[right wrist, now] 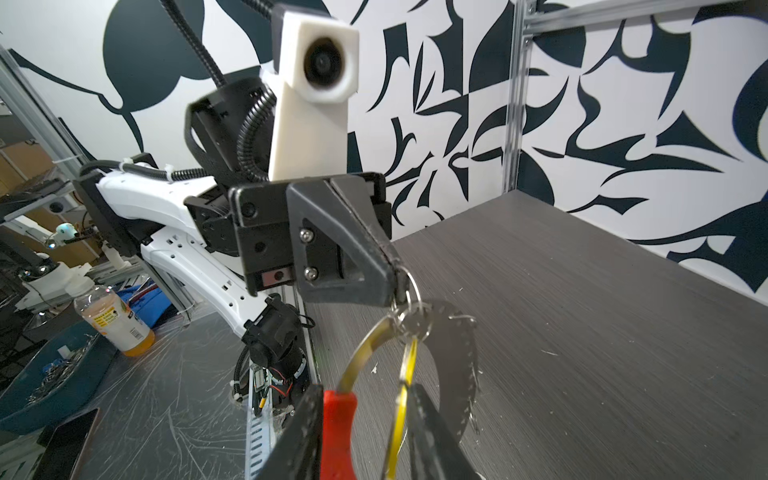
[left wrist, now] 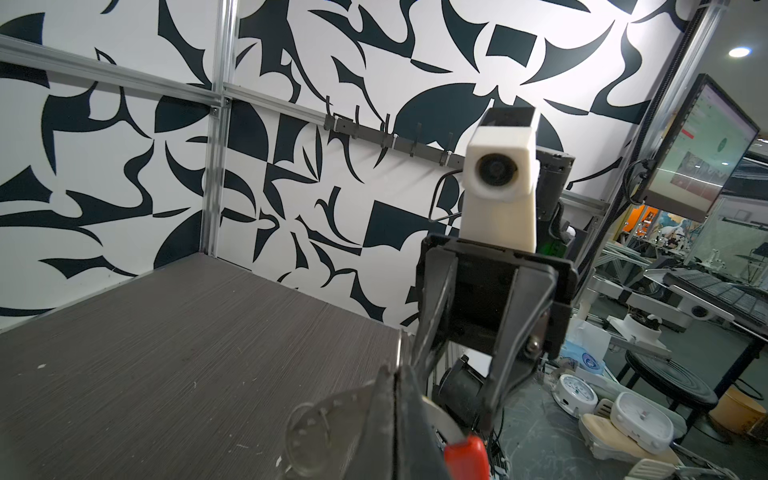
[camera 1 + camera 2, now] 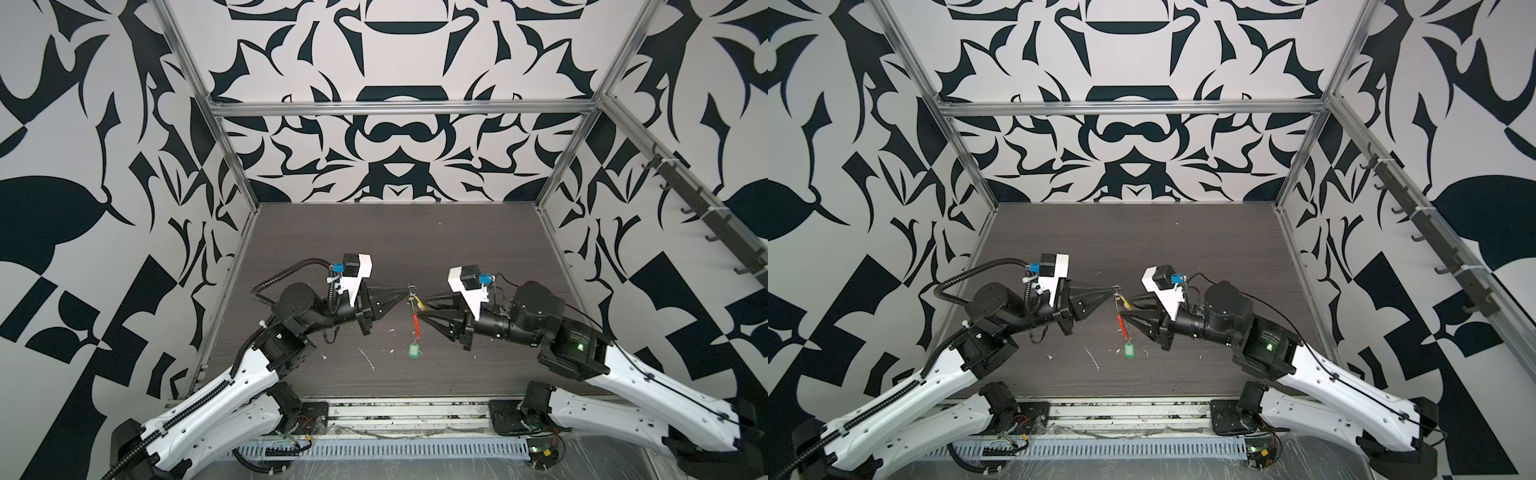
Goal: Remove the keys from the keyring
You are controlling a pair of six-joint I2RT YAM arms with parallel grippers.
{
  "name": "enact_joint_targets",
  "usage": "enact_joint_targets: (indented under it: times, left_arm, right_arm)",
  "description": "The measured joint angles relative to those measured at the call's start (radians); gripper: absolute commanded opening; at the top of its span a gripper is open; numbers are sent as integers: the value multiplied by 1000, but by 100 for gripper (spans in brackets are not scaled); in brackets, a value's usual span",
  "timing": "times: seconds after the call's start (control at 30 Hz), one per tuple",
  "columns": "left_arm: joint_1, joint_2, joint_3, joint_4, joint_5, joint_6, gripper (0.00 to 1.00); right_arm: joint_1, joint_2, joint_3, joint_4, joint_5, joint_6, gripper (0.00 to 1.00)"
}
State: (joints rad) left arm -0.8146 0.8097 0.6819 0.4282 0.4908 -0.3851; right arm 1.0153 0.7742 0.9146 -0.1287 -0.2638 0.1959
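Observation:
Both grippers meet above the middle of the dark table point(image 3: 478, 249). The keyring, a thin wire loop with a red sleeve point(image 3: 416, 325) point(image 3: 1121, 323) point(image 1: 338, 432) point(image 2: 465, 457), hangs edge-on from my left gripper point(image 3: 408, 289) point(image 3: 1115, 289) point(image 2: 395, 374), which is shut on its top. A green tag point(image 3: 414, 351) point(image 3: 1128, 351) dangles at the loop's bottom, well above the table. A flat toothed metal key point(image 1: 457, 357) hangs under the left fingertips. My right gripper point(image 3: 421, 307) point(image 3: 1128, 307) point(image 1: 365, 390) is open, its fingers on either side of the red sleeve and the wire.
White scraps point(image 3: 365, 357) lie on the table near the front. Metal frame posts point(image 3: 232, 166) and patterned walls close off the back and sides. A rail of hooks point(image 3: 706, 208) runs along the right wall. A bottle point(image 1: 112, 320) stands off the table beside the left arm's base.

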Motion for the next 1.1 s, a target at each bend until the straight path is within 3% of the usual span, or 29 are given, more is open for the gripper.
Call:
enact_joint_targets:
  times: [0.2, 0.43, 0.93, 1.1]
  left_arm:
    - [0, -4, -4, 9, 1, -4, 0]
    - [0, -4, -4, 21, 3, -11, 0]
    - [0, -7, -4, 27, 3, -12, 0]
    - [0, -7, -4, 23, 3, -18, 0]
  right_arm:
    - [0, -31, -25, 80, 53, 27, 37]
    - [0, 51, -25, 179, 65, 63, 33]
    - [1, 87, -26, 237, 50, 109, 0]
    - [0, 87, -25, 231, 46, 112, 0]
